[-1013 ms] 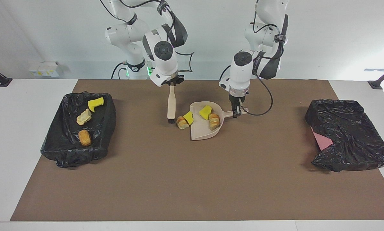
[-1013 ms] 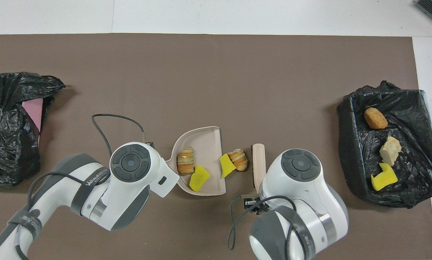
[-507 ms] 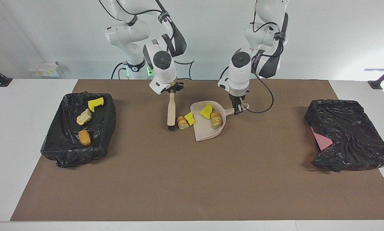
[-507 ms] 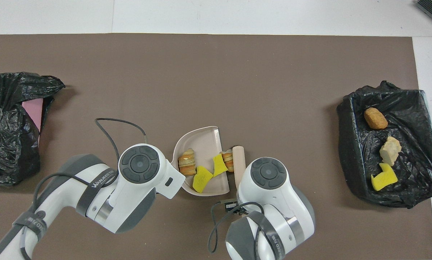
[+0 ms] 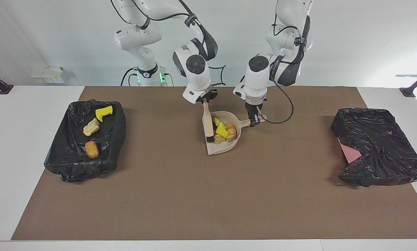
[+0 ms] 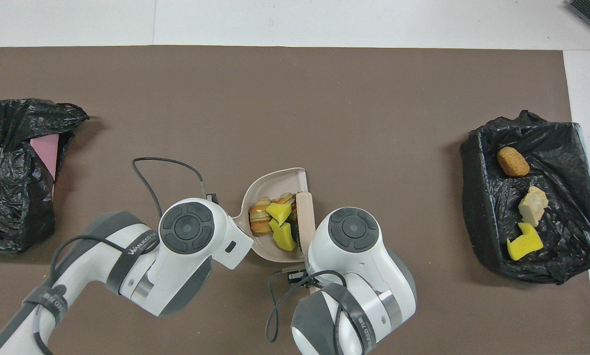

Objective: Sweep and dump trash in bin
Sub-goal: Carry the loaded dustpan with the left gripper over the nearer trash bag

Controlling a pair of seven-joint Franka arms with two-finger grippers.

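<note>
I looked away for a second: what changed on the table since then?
The right pincer swept the brush toward the left arm's end, pushing the two loose scraps into the dustpan, which the left pincer holds by its handle. Both grips and the three scraps in the bin stayed as they were.

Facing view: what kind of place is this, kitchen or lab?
Most likely a robot lab test bench, not a kitchen. Two arms bolted at a white table with a plain brown mat, staged foam and bread scraps in a dustpan, and bag-lined bins at each end.
</note>
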